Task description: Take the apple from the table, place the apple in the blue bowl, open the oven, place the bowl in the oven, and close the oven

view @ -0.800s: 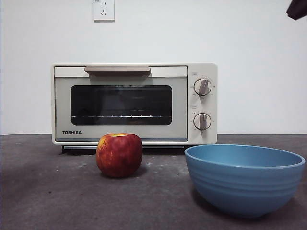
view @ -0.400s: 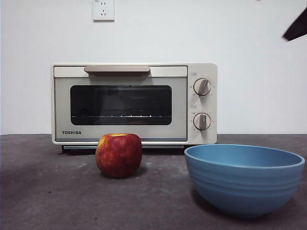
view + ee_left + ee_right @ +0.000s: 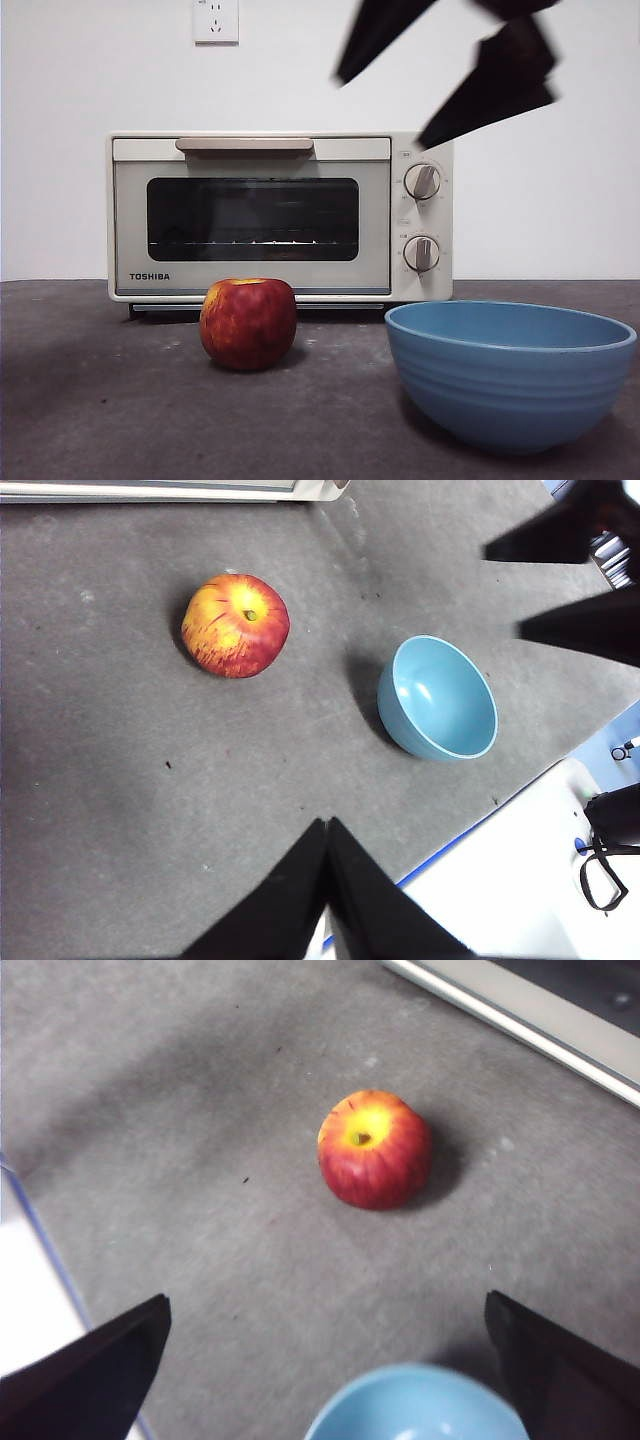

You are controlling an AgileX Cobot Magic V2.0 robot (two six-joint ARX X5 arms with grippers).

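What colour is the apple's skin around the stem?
Yellow around the stem, fading to red with streaks on the apple; clearest in the left wrist view.

The counter (image 3: 100, 420) looks rough and matt, the blue bowl (image 3: 510, 375) matt, the oven (image 3: 280, 215) window dark glossy glass.

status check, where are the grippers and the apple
Right gripper open, high above the bowl. Left gripper shut, waiting. Apple on table, untouched. Path clear.
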